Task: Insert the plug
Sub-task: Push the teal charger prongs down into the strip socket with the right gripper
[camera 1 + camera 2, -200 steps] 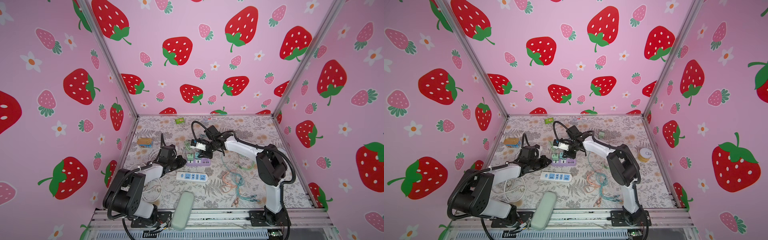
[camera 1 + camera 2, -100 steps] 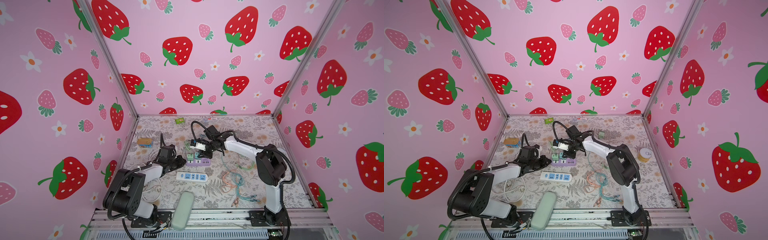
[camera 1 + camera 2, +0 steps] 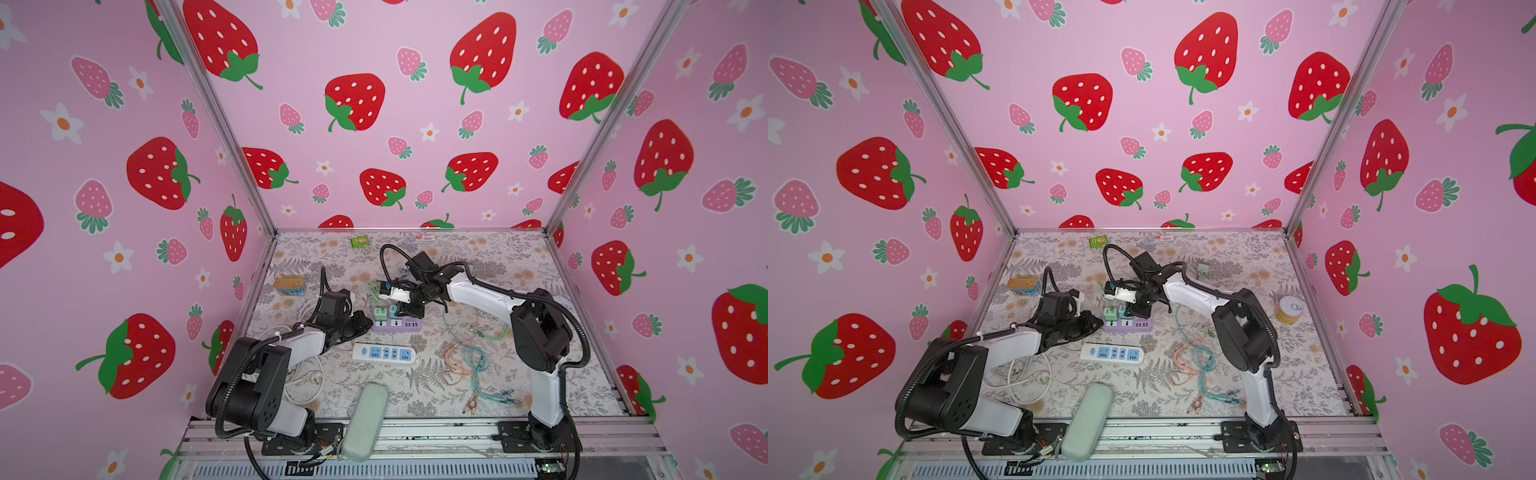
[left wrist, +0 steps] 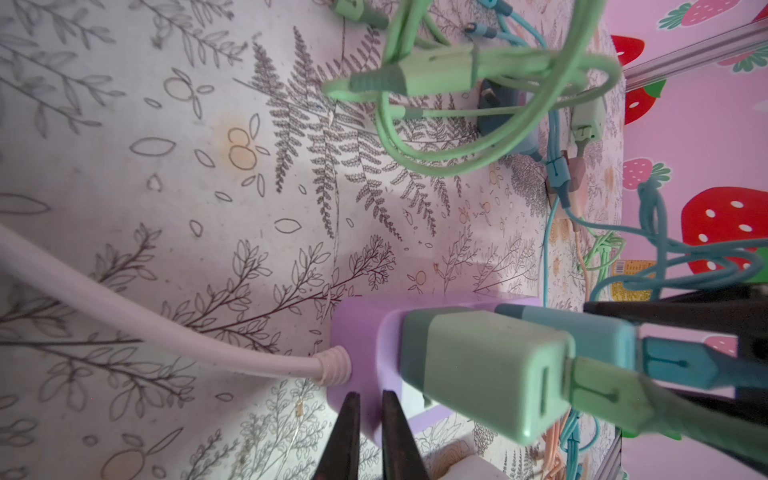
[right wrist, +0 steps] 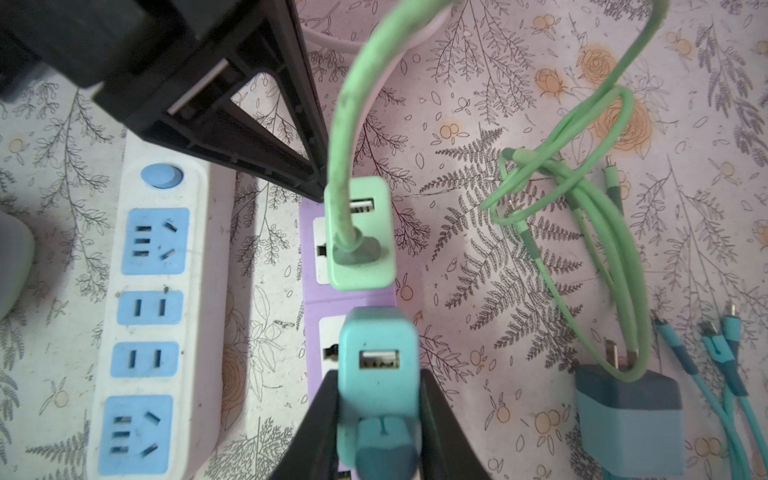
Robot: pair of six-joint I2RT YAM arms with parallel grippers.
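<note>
Teal plug [image 5: 378, 361] stands on the purple power strip [image 5: 309, 299], grasped by my right gripper [image 5: 378, 376] to seat it, while my clenched left gripper [image 4: 370, 397] braces that strip's cord end against sliding.

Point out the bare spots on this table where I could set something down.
Bare: the far band between the packet and the can; the far right corner beyond the roll; the near patch between the case and the cables. Crowded: the middle, around the purple strip and white strip.
</note>
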